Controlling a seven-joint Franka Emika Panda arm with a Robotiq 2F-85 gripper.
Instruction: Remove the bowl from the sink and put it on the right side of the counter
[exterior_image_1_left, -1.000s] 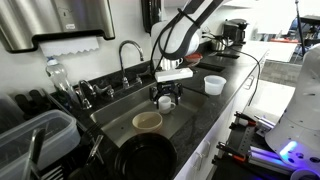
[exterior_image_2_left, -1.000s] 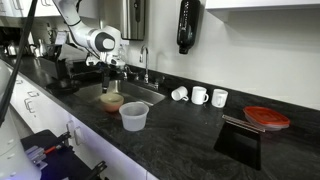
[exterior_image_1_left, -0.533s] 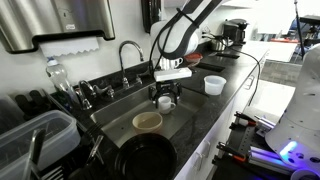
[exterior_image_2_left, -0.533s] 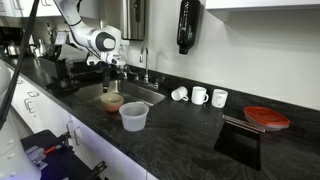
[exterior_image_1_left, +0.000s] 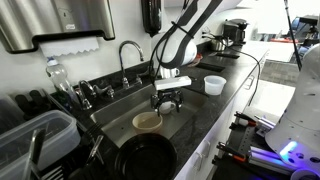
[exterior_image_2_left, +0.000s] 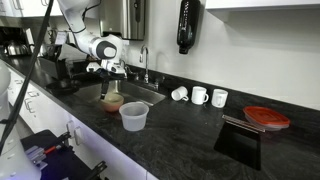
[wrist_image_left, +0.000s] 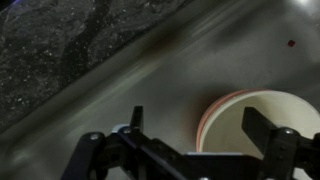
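The tan-beige bowl (exterior_image_1_left: 147, 121) sits on the floor of the stainless-steel sink (exterior_image_1_left: 125, 108), near its front wall. It also shows in the other exterior view (exterior_image_2_left: 112, 102) and in the wrist view (wrist_image_left: 258, 122). My gripper (exterior_image_1_left: 165, 103) hangs open inside the sink, just above and beside the bowl. In the wrist view my open fingers (wrist_image_left: 200, 130) straddle the bowl's near rim, one finger over the sink floor and one over the bowl. Nothing is held. The black counter (exterior_image_2_left: 190, 125) runs along both sides of the sink.
A chrome gooseneck faucet (exterior_image_1_left: 128, 52) stands behind the sink. A small clear tub sits on the counter past the arm. White mugs (exterior_image_2_left: 200, 95) and a red-orange dish (exterior_image_2_left: 266, 116) sit further along. A black pan (exterior_image_1_left: 145, 160) lies near.
My gripper has moved lower into the sink and closer to the bowl. The bowl has not moved.
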